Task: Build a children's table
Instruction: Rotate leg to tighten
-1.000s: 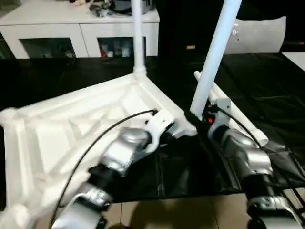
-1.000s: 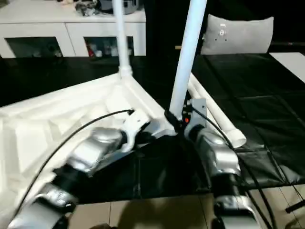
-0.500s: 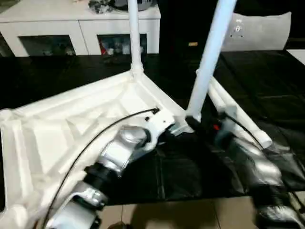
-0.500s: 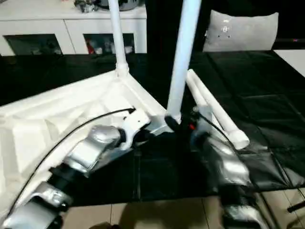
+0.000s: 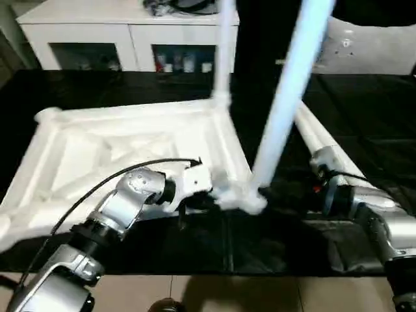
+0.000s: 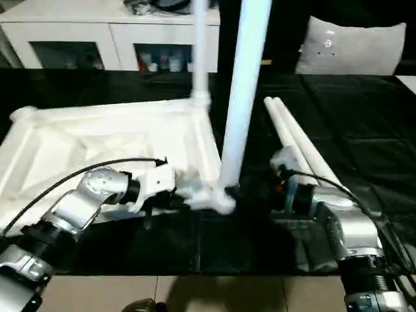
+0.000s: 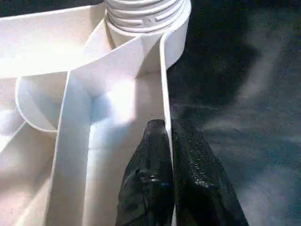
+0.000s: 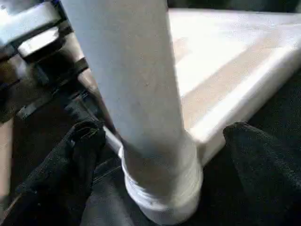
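From the head view I see the children's table (image 5: pixel 130 146) lying upside down on the black tabletop (image 5: pixel 364 110), one leg (image 5: pixel 286 110) standing in its near corner socket, another in a far corner socket, and two spare legs (image 6: pixel 296 140) beside it. In the left wrist view my left claw (image 7: pixel 168 141) is clenched on the table's rim, likely steadying it. In the right wrist view my right claw (image 8: pixel 160 141) is released, its fingers straddling the leg's base.

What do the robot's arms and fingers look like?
Both arms are shiny silver tubes with black joint bands. A thin black cable loops over the left arm, which ends in a white block. The right arm has a small red light. The fingers are black, rubbery and bumpy.
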Controlling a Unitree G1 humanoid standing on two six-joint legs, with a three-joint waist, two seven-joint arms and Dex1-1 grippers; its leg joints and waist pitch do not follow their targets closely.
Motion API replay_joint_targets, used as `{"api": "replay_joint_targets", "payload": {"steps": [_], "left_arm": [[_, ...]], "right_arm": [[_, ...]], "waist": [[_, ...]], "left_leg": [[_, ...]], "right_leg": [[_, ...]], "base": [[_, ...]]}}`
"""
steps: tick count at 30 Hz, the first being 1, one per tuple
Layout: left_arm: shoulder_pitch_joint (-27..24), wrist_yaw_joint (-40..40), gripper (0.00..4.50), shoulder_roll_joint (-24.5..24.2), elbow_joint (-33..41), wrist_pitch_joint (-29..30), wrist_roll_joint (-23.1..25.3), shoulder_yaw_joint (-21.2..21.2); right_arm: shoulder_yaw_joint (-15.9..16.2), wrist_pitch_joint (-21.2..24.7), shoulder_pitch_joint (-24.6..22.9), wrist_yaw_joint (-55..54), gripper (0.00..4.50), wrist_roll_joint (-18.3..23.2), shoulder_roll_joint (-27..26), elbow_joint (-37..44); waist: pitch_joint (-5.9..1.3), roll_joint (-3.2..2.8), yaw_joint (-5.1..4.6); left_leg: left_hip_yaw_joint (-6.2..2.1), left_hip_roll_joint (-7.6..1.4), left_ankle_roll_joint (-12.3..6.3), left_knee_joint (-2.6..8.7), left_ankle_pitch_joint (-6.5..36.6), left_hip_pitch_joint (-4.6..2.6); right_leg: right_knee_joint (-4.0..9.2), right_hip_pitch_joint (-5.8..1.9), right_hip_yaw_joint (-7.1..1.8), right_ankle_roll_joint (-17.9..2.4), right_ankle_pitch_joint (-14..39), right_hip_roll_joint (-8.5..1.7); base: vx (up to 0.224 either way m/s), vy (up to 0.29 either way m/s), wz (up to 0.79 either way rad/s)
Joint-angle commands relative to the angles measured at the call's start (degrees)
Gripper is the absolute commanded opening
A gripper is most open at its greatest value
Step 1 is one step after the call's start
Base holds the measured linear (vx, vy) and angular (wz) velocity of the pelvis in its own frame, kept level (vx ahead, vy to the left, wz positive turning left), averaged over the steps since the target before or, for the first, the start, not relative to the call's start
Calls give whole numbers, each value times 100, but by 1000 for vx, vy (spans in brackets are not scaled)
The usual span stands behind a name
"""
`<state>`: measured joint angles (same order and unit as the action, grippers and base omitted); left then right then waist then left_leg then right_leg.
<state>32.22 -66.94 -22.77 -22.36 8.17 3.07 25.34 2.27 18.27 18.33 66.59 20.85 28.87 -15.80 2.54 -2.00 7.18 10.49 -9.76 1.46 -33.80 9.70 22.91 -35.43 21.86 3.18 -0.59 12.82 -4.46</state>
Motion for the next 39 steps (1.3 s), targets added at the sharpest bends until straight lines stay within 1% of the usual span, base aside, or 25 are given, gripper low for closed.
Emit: {"api": "replay_joint_targets", "payload": {"steps": [1,3,5,6,8,11,13,17,19,20,22,25,26,27,28,29,30,31,32,33,34,35,36,38,39], "left_arm": [[24,-375,0,-68,98,-157,61,277],[31,-461,0,-93,106,-170,47,291],[32,-488,0,-100,112,-166,41,294],[29,-515,0,-98,117,-159,32,296],[26,-535,0,-97,116,-167,27,298],[8,-608,0,-86,129,-152,-12,299],[9,-631,0,-85,122,-156,-15,295],[9,-653,0,-84,118,-138,-16,295],[9,-656,0,-82,116,-133,-18,296],[0,-663,0,-85,129,-123,-30,292],[-22,-681,0,-81,166,-82,-70,277],[-73,-627,0,-19,305,233,-171,213],[-74,-515,0,19,341,515,-149,200],[-81,-338,0,72,352,731,-86,187],[-84,-121,0,151,340,907,-31,153],[-81,100,0,253,302,1008,-6,92],[-58,547,0,508,226,1234,-29,-75],[-10,1002,0,812,161,1555,-107,-277],[13,1150,0,914,136,1666,-129,-342],[49,1342,0,1051,108,1827,-157,-424],[92,1570,0,1214,68,1941,-159,-494],[149,1845,0,1392,8,2046,-154,-584],[232,2174,0,1602,-82,2138,-138,-687],[398,2846,0,2011,-306,2172,-35,-818],[416,2919,0,2079,-326,2175,-18,-826]], "right_arm": [[208,71,122,179,430,-105,43,16],[273,76,156,219,411,-135,19,-42],[300,100,176,255,405,-134,2,-83],[325,124,190,293,380,-127,-11,-115],[348,149,200,330,370,-115,-11,-137],[382,208,218,401,337,-47,-26,-175],[400,199,223,415,328,-50,-19,-196],[411,234,206,466,283,-52,-23,-235],[416,246,198,484,277,-59,-24,-251],[420,260,180,496,272,-46,-29,-238],[435,306,136,516,268,-18,-37,-189],[440,413,40,417,263,27,-106,-74],[399,448,20,275,263,45,-190,-56],[340,522,-1,81,263,81,-302,-20],[281,596,-5,-152,262,93,-421,-7],[240,653,17,-390,262,62,-522,-32],[141,721,100,-924,262,-31,-749,-158],[7,734,222,-1523,262,-129,-1019,-359],[-44,730,269,-1719,262,-153,-1111,-435],[-121,739,336,-1976,262,-169,-1237,-536],[-224,738,426,-2286,262,-166,-1400,-670],[-320,717,522,-2627,262,-199,-1554,-820],[-419,662,645,-3064,262,-280,-1724,-1025],[-541,437,862,-3906,261,-546,-1970,-1509],[-566,376,892,-4030,261,-579,-2009,-1581]], "waist": [[-361,40,-11],[-362,43,8],[-361,40,24],[-357,90,33],[-360,60,56],[-368,63,67],[-375,72,72],[-378,70,73],[-376,67,75],[-378,53,78],[-377,58,74],[-373,63,73],[-376,60,68],[-366,37,59],[-360,47,63],[-341,57,34],[-316,65,20],[-281,64,-14],[-269,56,-28],[-265,95,-92],[-261,100,-115],[-270,90,-174],[-287,79,-216],[-288,90,-271],[-291,106,-297]], "left_leg": [[-127,-395,-407,364,869,-181],[-127,-394,-386,365,878,-177],[-127,-402,-346,368,937,-185],[-123,-402,-337,373,963,-186],[-126,-403,-324,370,937,-185],[-126,-399,-322,363,890,-181],[-126,-391,-347,351,798,-171],[-126,-393,-379,346,765,-173],[-124,-393,-375,346,782,-173],[-127,-397,-364,344,796,-178],[-129,-397,-346,349,827,-178],[-129,-395,-337,350,833,-175],[-123,-400,-324,352,817,-185],[-129,-400,-310,361,854,-179],[-132,-394,-299,364,908,-179],[-132,-392,-230,382,1034,-184],[-141,-378,-141,399,1248,-189],[-130,-373,7,422,1489,-216],[-147,-372,103,430,1644,-240],[-179,-343,218,444,1824,-230],[-195,-344,233,454,1839,-219],[-206,-345,253,471,1824,-189],[-198,-351,251,462,1828,-222],[-179,-319,216,452,1777,-211],[-172,-310,177,437,1711,-206]], "right_leg": [[368,-189,-228,-1408,99,-444],[364,-193,-229,-1412,132,-459],[367,-189,-236,-1407,204,-463],[377,-192,-235,-1393,266,-461],[369,-187,-235,-1376,328,-466],[359,-192,-234,-1364,268,-465],[348,-200,-233,-1361,154,-466],[342,-197,-226,-1369,108,-460],[347,-194,-228,-1374,148,-462],[346,-192,-228,-1375,167,-464],[347,-195,-226,-1376,190,-460],[343,-196,-227,-1382,196,-458],[334,-192,-230,-1393,181,-458],[343,-186,-235,-1402,256,-463],[366,-183,-232,-1388,338,-464],[383,-171,-242,-1377,536,-466],[431,-177,-247,-1312,953,-481],[471,-149,-258,-1239,1425,-479],[492,-126,-256,-1222,1696,-499],[528,-170,-242,-1078,2180,-515],[549,-174,-243,-1011,2303,-523],[548,-186,-240,-924,2271,-505],[556,-153,-247,-932,2088,-490],[564,-148,-245,-963,1904,-466],[571,-151,-252,-974,1833,-472]], "base": [[0,0,0],[0,0,0],[0,0,0],[0,0,0],[0,0,0],[0,0,0],[0,0,0],[0,0,0],[0,0,0],[0,0,0],[0,0,0],[0,0,0],[0,0,0],[0,0,0],[0,0,0],[0,0,0],[0,0,0],[0,0,0],[0,0,0],[0,0,0],[0,0,0],[0,0,0],[0,0,0],[0,0,0],[0,0,0]]}}
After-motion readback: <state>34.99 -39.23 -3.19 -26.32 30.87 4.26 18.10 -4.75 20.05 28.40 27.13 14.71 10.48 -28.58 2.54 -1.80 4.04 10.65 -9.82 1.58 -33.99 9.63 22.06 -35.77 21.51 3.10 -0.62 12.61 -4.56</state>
